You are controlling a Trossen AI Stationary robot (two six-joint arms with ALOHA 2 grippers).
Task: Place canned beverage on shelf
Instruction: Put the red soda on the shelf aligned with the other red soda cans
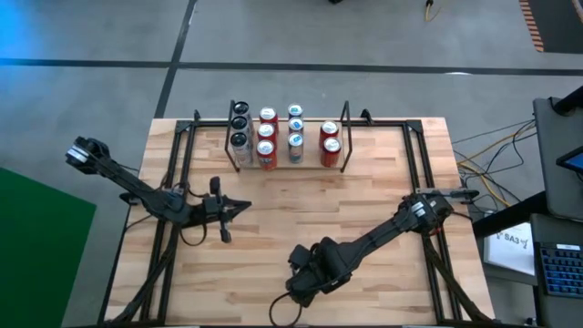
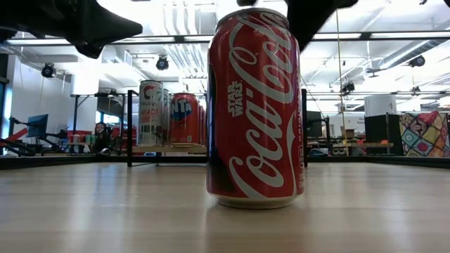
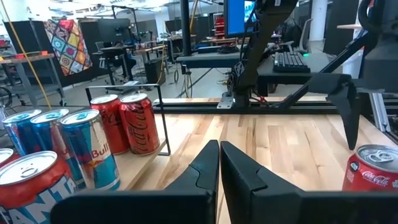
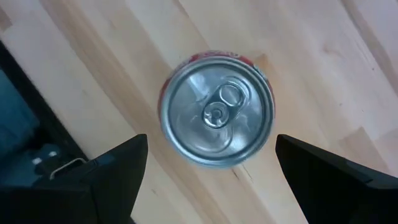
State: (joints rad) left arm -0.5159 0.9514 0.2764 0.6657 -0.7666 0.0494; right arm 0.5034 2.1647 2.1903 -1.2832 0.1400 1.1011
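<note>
A red Coca-Cola can [image 2: 254,112] stands upright on the wooden table near its front edge; its silver top [image 4: 216,115] shows in the right wrist view. My right gripper [image 4: 211,140] hangs open just above it, pointing steeply down, one finger on either side of the top and apart from it. In the high view that gripper [image 1: 305,273] covers the can. The shelf [image 1: 346,118] stands at the table's far middle with several cans in rows on its floor. My left gripper [image 1: 239,208] is shut, level, left of the middle.
Black side frames [image 1: 178,173] [image 1: 421,169] run along the table's left and right edges. Bare wood [image 1: 301,200] lies between the shelf and the can. From the left wrist, red cans [image 3: 134,124] and blue cans [image 3: 87,149] stand on the shelf.
</note>
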